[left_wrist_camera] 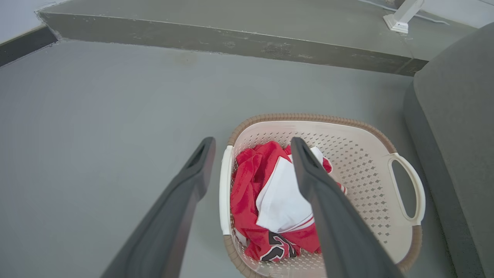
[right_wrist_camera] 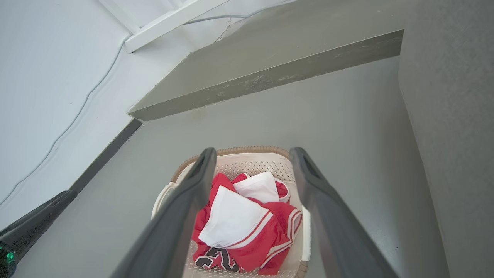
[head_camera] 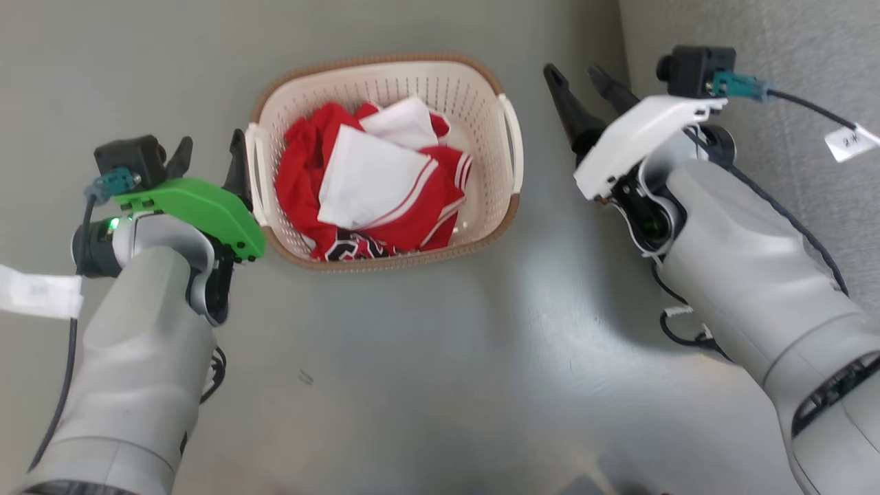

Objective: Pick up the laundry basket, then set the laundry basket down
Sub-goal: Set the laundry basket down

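laundry basket (head_camera: 440,86) on floor (head_camera: 412,344), centre | clothes (head_camera: 371,179) in it | left gripper (head_camera: 211,141) just beside its left handle (head_camera: 253,172) | right gripper (head_camera: 572,70) right of it, apart | sofa (left_wrist_camera: 455,116) further right | step (left_wrist_camera: 231,42) behind basket, far side

Basket (head_camera: 450,88) between left claw (head_camera: 212,143), right claw (head_camera: 570,69)

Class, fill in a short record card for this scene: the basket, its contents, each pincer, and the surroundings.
Basket: laundry basket, cream with a brown rim, upright on the grey floor
Contents: crumpled red and white clothes
Left side: left pincer open, fingers just left of the basket's left handle; contact unclear
Right side: right pincer open, off to the basket's right, not touching it
Surroundings: grey upholstered seat at the right; low step beyond the basket
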